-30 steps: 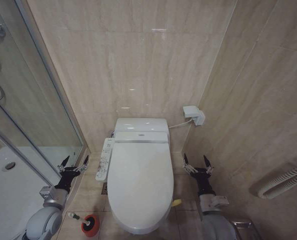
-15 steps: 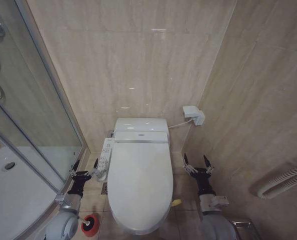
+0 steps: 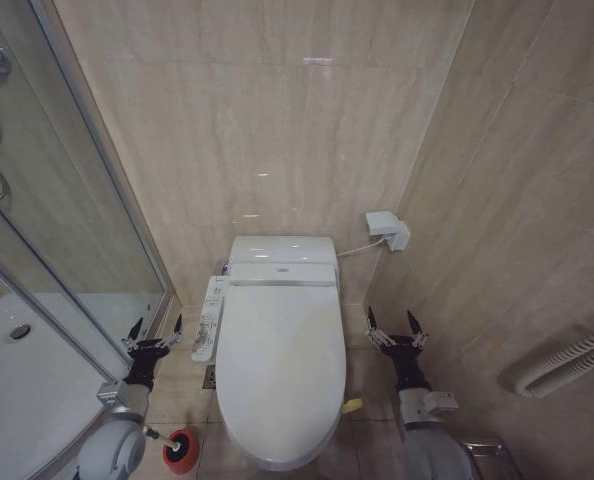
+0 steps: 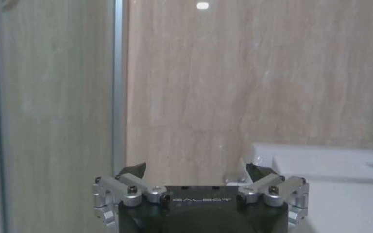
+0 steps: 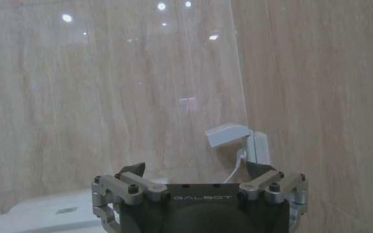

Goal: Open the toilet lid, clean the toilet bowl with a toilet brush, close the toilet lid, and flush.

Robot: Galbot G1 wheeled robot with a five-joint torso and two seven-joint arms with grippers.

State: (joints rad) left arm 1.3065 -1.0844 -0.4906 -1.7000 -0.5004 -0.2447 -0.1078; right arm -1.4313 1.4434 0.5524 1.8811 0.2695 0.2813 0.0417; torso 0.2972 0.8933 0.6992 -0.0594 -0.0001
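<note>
Left gripper (image 3: 157, 331) drifted outward, released; right gripper (image 3: 396, 324) released; 1 toilet lid (image 3: 280, 362) down.

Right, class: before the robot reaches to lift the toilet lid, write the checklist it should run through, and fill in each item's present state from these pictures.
1. Toilet lid down and nothing lying on it: ok.
2. Left gripper open and empty, beside the toilet's left side: ok.
3. Right gripper open and empty, beside the toilet's right side: ok.
4. Yellow loop at the lid's right front edge within view for grabbing: ok.
5. Toilet brush standing in its red holder on the floor by the left arm, not knocked over: ok.
6. Toilet bowl state under the lid: cannot tell, the lid covers it.
</note>
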